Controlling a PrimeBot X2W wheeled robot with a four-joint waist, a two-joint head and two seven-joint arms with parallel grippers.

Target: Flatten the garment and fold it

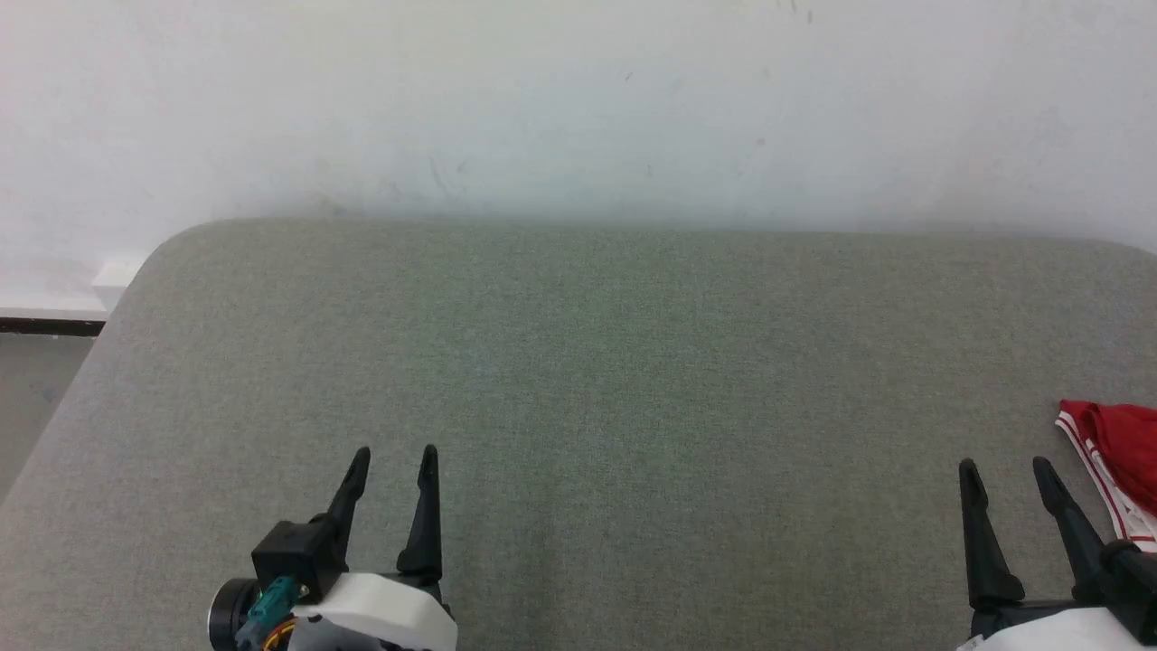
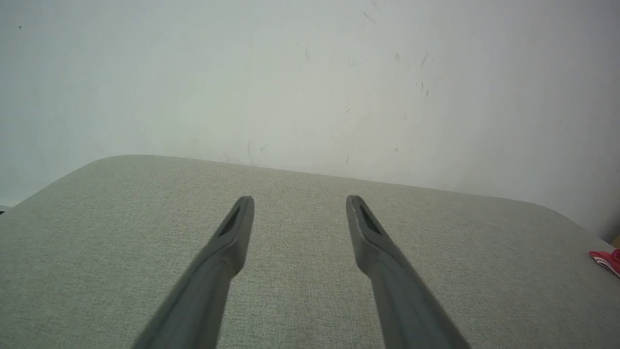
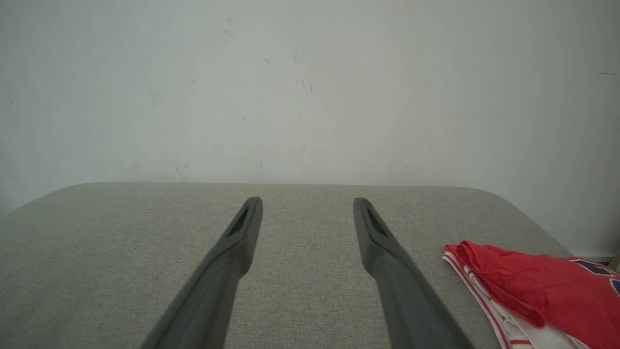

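Since the red jersey-style garment with white, red-striped trim (image 1: 1116, 443) lies bunched at the far right edge of the grey fabric-covered tabletop (image 1: 578, 362), just beside the right gripper (image 1: 1004, 463), the step in hand is judged to be the first grasp, with nothing yet flattened or folded. Both pairs of long dark fingers are spread apart and nothing is held between them; the left gripper (image 1: 395, 452) is poised over bare tabletop, well apart from the heap. The grasp would best be made on a loose outer edge, such as the striped trim facing the right gripper, so that one layer is lifted and not the whole bundle; the garment should then be drawn toward the middle, within reach of both arms. Part of the garment is cut off by the head view's edge, so its full lie cannot be told. A scuffed white wall (image 1: 578, 108) stands behind the table, and nothing is seen lying between fingers and cloth.
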